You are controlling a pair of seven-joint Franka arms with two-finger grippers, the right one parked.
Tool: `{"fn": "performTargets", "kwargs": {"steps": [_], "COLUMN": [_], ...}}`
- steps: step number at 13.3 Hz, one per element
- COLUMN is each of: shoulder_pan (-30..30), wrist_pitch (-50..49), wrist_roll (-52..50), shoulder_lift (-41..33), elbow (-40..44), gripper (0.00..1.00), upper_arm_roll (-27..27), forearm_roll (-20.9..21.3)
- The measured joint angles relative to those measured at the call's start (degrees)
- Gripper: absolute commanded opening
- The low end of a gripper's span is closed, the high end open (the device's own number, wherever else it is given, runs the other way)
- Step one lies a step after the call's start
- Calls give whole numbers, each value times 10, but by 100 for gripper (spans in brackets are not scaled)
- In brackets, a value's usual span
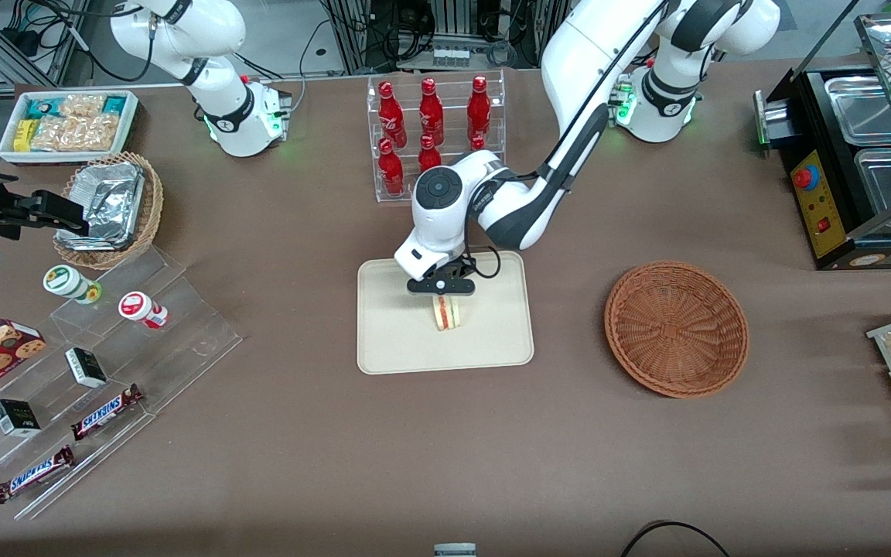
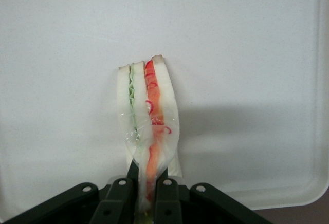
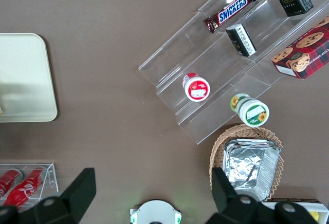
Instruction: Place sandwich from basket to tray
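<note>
The sandwich [image 1: 448, 313] is a clear-wrapped wedge of pale bread with red, orange and green layers. It stands on its edge over the middle of the cream tray [image 1: 391, 348], touching or just above it. My left gripper [image 1: 442, 297] is directly above it, fingers shut on its upper part. In the left wrist view the sandwich [image 2: 149, 111] runs out from between the black fingers [image 2: 119, 203] of the gripper [image 2: 145, 196] over the tray [image 2: 247, 54]. The reddish-brown wicker basket [image 1: 676, 328] is empty and lies toward the working arm's end of the table.
A clear rack of red bottles [image 1: 434, 131] stands farther from the camera than the tray. A tan basket with foil containers [image 1: 109, 207], a white snack bin [image 1: 66, 124] and a clear stepped shelf of snacks [image 1: 82, 387] lie toward the parked arm's end. A black food warmer [image 1: 855, 162] stands toward the working arm's end.
</note>
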State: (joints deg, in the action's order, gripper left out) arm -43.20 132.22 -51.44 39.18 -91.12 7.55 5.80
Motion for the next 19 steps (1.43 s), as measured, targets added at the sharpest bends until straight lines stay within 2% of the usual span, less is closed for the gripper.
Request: {"fn": "performTargets", "kwargs": {"steps": [1, 2, 3, 7, 10, 14, 19], "shoulder_pan": [0, 0, 0, 5, 23, 63, 137], "wrist_pitch": [1, 1, 1, 1, -43, -147, -292], "wrist_roll": [0, 0, 0, -6, -9, -18, -8], "shoulder_lift": [1, 1, 1, 0, -19, -107, -208], "elbow": [0, 0, 1, 11, 38, 50, 49], "gripper": [0, 42, 98, 100, 100, 100, 100], "upper_arm_roll": [0, 0, -1, -7, -8, -11, -14], "forearm_roll": [1, 2, 2, 2, -6, -31, -38]}}
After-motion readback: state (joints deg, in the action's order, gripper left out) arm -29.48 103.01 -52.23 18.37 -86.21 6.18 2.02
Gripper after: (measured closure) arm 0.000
